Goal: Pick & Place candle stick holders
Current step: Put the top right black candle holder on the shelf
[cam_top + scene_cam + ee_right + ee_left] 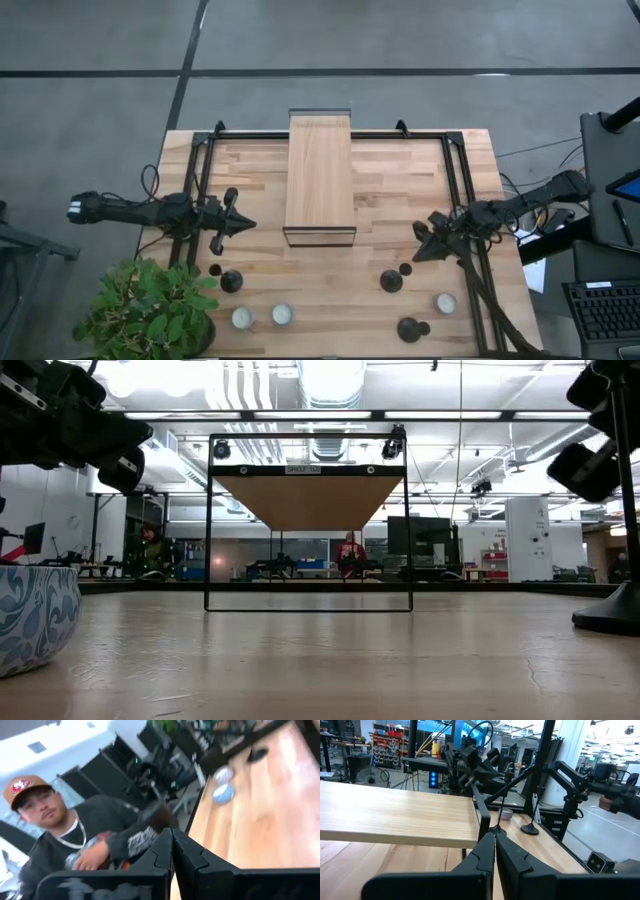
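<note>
Matt light wood table [400,190]; glossy glazed plant pot [35,615].

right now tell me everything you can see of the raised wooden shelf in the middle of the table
The raised wooden shelf is a long, pale plank with visible grain, held level above the table on a thin black metal frame with upright legs and a low rail. It stands mid-table toward the far edge, its length running front to back. Nothing rests on it, and neither gripper touches it.

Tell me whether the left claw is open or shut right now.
Shut. In the left wrist view the left claw shows its two dark fingers pressed together with nothing between them, hovering beside the raised wooden shelf.
</note>
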